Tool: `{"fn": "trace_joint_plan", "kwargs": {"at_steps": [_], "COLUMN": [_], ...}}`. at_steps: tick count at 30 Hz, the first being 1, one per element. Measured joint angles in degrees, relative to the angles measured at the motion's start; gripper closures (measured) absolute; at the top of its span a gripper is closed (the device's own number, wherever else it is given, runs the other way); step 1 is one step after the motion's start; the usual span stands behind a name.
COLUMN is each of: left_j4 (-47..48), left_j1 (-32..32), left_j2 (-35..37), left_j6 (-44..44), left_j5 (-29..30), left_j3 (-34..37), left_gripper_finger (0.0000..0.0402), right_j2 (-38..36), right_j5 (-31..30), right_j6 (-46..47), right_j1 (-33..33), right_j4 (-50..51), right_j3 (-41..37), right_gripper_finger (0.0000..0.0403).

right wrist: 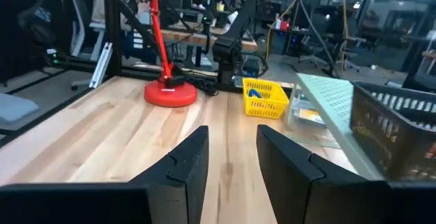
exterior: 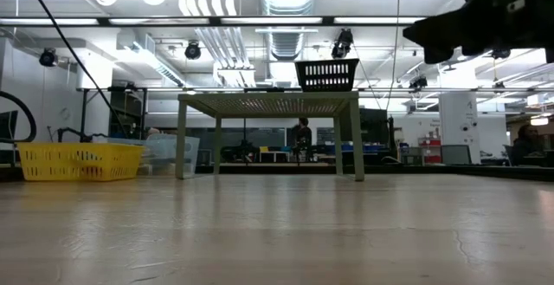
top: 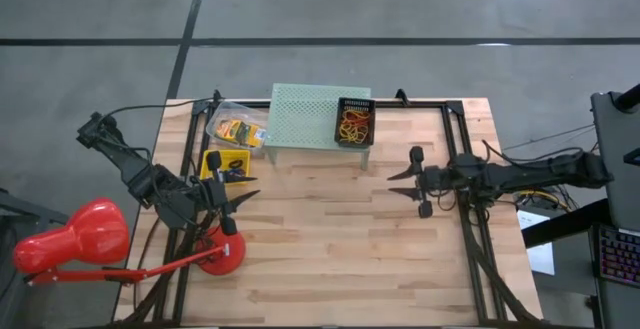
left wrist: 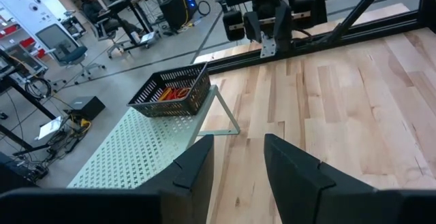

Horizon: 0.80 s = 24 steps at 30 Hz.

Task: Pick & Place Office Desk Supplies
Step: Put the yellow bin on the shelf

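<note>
While crosswise atop stand (top: 305,117), black basket (top: 354,120).

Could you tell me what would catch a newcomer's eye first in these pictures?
Probably the red desk lamp, its head hanging off the table's left edge beside the left arm. Next, the mint-green perforated stand at the far edge, with a black basket of red and yellow rubber bands on its right end. The left gripper and right gripper face each other, both open and empty.
</note>
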<state>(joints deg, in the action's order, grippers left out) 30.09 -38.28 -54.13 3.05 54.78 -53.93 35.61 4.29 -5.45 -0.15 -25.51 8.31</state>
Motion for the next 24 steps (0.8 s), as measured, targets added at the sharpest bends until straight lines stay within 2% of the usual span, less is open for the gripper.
{"fn": "trace_joint_plan", "kwargs": {"at_steps": [6, 24], "left_j4": [0.0, 0.0], "left_j1": [0.0, 0.0], "left_j2": [0.0, 0.0], "left_j6": [0.0, 0.0], "left_j5": [0.0, 0.0], "left_j3": [0.0, 0.0], "left_gripper_finger": [0.0268, 0.0268], "right_j2": [-1.4, -1.4], "right_j5": [0.0, 0.1], "right_j6": [-6.8, -7.0], "right_j1": [0.0, 0.0], "right_j4": [-0.9, -0.8], "right_j3": [-1.9, -2.0], "right_gripper_finger": [0.0282, 0.0282]}}
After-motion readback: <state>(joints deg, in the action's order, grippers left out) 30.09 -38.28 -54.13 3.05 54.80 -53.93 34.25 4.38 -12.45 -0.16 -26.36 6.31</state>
